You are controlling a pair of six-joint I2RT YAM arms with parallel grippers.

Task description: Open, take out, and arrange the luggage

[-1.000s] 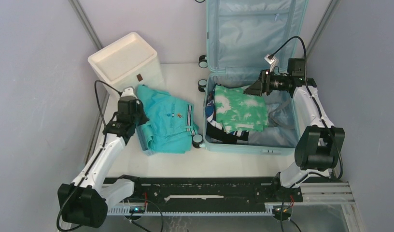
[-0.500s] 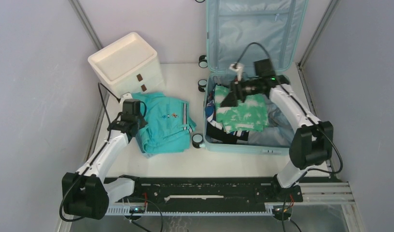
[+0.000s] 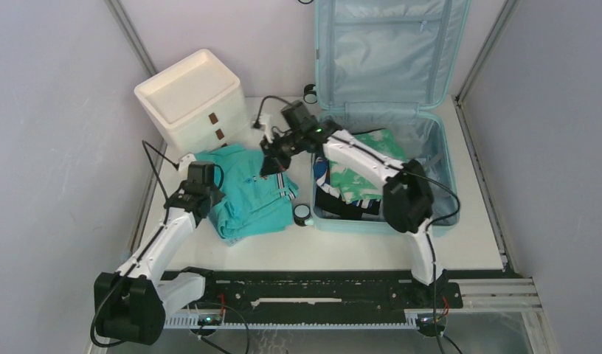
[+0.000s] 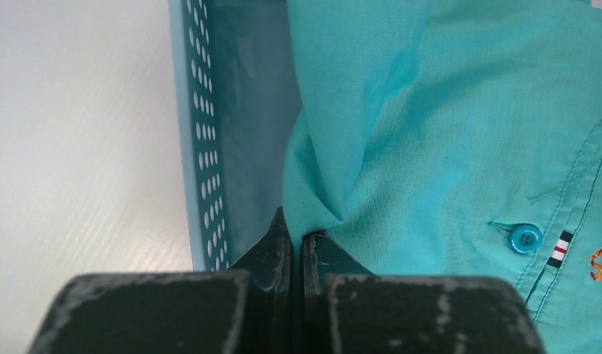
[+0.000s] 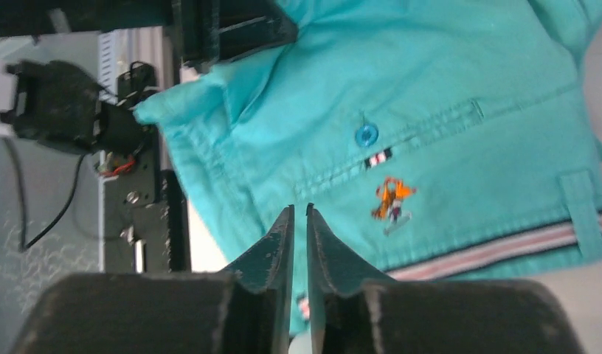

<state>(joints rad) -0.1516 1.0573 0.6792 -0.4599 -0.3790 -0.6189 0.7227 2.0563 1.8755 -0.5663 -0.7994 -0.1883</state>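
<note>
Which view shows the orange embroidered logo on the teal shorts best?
Right wrist: on the teal shorts the logo sits whole and sharp below the blue button. Left wrist cuts it off at the frame's right edge. Top external: too small to make out.

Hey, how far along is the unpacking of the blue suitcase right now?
Done: the luggage lies open, and a teal garment is out on the table. In hand: the left tool pinches a fold of that garment; the right tool hovers shut over it, holding nothing. Left: the green-and-white garment and the striped clothes under it are inside the luggage.
</note>
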